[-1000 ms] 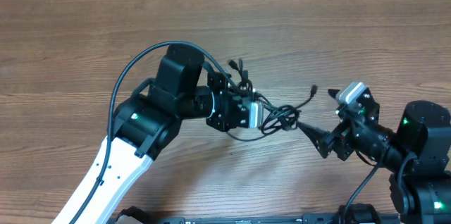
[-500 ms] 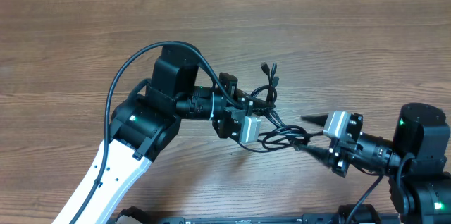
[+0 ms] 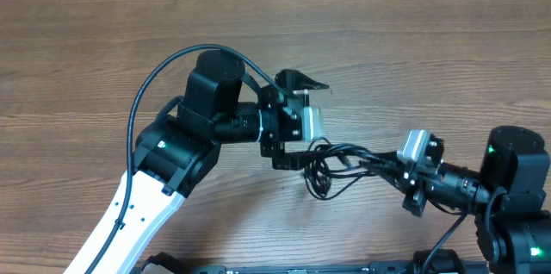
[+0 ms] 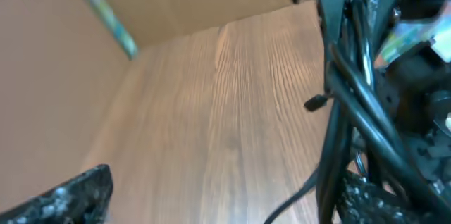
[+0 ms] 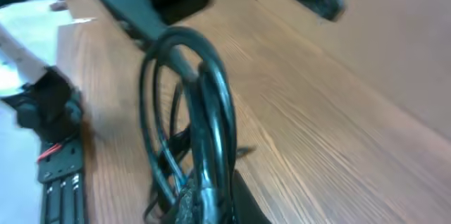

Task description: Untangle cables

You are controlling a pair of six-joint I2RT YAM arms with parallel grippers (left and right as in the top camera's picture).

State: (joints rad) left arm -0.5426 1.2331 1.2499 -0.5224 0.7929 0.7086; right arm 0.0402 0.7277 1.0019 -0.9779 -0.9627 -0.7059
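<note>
Overhead view of one tangled bundle of cables (image 3: 331, 169) stretched over the bench (image 3: 430, 41) between two tools. Left tool (image 3: 310, 123) stood with its fingers wide apart, the bundle just beside its lower finger; right tool (image 3: 385, 162) was pinched together on the bundle's other end. Cords were judged thin, light, limp and smooth, likely to slip and curl back into loops; best taken at a free loop or near a plug, not at the knot. Count: one bundle, two tools; separate cords could not be counted

Black arms (image 3: 215, 110), white forearm (image 3: 120, 214), green LEDs (image 3: 495, 149)
</note>
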